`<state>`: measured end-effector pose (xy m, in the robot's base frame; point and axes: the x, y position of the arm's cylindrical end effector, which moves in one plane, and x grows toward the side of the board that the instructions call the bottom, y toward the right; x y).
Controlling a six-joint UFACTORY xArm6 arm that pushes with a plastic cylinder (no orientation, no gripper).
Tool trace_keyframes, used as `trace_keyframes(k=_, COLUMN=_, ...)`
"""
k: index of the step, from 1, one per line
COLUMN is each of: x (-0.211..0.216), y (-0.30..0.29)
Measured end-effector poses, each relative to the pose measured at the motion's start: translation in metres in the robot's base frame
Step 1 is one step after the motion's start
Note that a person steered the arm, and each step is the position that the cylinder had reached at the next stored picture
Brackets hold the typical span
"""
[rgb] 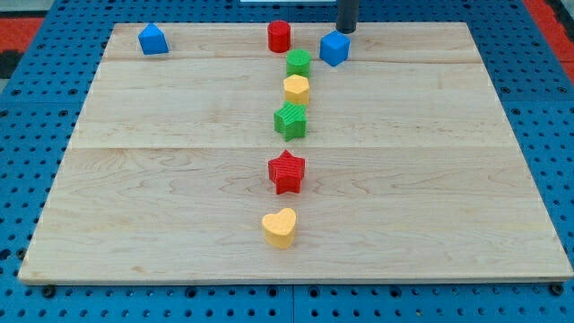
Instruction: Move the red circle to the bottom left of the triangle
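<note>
The red circle (279, 37) stands near the view's top edge of the wooden board (161, 197), at the middle. The blue triangle-like block (152, 39) sits at the top left corner. My tip (346, 30) is at the top, just above and right of the blue cube (334, 48), and well to the right of the red circle.
Below the red circle a column runs down the board: a green circle (299, 63), a yellow hexagon (296, 89), a green star (291, 120), a red star (287, 171) and a yellow heart (280, 227).
</note>
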<state>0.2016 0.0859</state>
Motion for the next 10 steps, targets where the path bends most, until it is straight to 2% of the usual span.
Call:
trace_keyframes(k=2, x=-0.005, y=-0.028)
trace_keyframes(k=4, x=-0.004, y=-0.111)
trace_keyframes(k=6, x=0.022, y=-0.103)
trace_keyframes(k=10, x=0.019, y=-0.112)
